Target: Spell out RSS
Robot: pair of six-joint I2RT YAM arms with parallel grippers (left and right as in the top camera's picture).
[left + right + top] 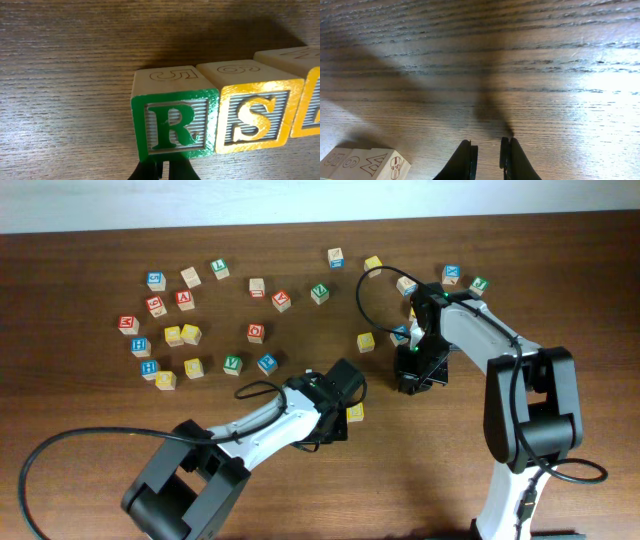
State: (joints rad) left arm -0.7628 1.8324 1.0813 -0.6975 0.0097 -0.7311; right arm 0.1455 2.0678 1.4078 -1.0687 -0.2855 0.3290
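Left gripper (162,172), pinched together on nothing, is sitting just before the R cube (172,127), which is heading a close row running rightward: S cube (252,117), then a cropped yellow cube (310,107); right gripper (489,155), parted and empty, is hovering well apart

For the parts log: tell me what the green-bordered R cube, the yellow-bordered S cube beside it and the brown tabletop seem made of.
Green-bordered R cube: pale bare wood, engraved top, glossy green paint. Yellow-bordered S cube: same wood, yellow paint. Brown tabletop: wood or wood-look laminate; grain lines, sheen.
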